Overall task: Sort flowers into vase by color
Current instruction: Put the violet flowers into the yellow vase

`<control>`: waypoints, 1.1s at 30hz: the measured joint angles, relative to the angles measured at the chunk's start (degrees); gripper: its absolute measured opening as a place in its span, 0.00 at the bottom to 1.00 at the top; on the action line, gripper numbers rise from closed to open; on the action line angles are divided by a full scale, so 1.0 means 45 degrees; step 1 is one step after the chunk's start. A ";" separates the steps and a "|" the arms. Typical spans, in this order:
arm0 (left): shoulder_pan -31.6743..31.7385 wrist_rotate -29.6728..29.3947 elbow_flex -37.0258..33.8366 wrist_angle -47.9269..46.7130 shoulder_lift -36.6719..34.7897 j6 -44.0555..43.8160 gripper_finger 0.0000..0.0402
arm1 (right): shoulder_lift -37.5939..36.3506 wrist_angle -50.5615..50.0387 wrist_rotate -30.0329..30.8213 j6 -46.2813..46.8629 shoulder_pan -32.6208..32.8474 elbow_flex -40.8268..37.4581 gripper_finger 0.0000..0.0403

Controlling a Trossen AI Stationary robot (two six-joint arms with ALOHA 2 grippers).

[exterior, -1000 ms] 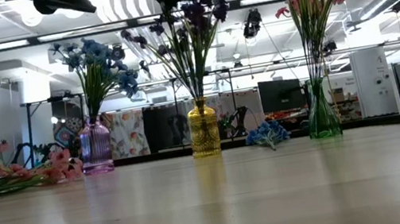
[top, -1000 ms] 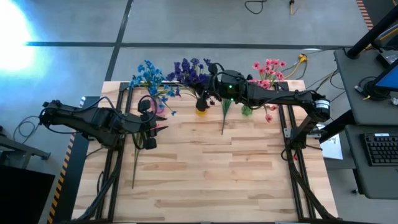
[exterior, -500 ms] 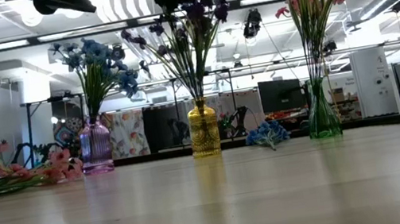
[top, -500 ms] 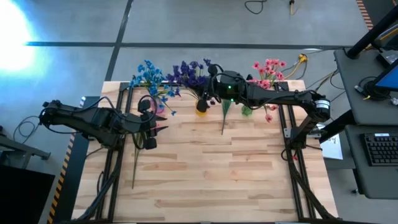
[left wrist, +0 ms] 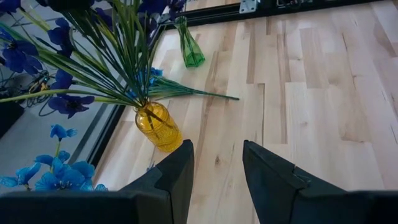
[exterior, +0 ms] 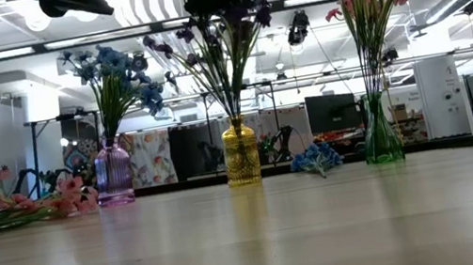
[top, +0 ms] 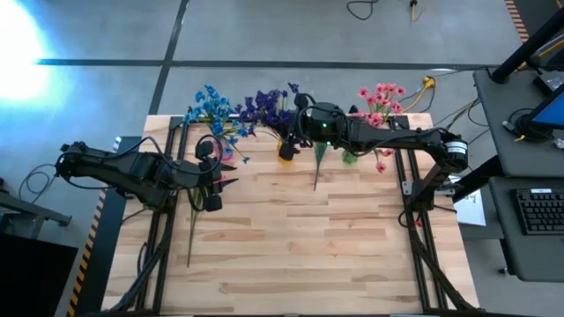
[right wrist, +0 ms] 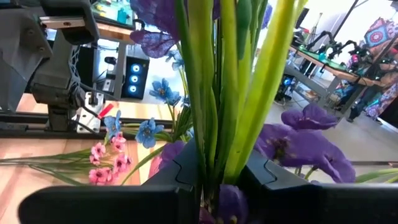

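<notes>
The right end effector is clamping a bunch of dark purple artificial flower stems between nearly closed fingers, hovering above the small yellow glass vase at the back of the wooden bench — the stems look already seated in its neck. The step in hand seems to be finishing the purple placement; next it likely needs to let go and lift straight up without dragging the stems out. The left end effector is waiting about a third open and empty, high over the bench's left side near a loose pink sprig — a blue sprig is also lying unsorted
</notes>
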 joint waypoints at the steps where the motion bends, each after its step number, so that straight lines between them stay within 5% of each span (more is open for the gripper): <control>1: 0.0000 0.0000 0.0000 0.0002 0.0000 0.0000 0.31 | 0.0000 0.0048 0.0000 -0.0004 0.0000 -0.0040 0.13; 33: -0.0001 0.0014 0.0000 0.0012 0.0000 -0.0102 0.31 | 0.0291 0.0323 0.0005 -0.0369 0.0000 -0.0253 0.13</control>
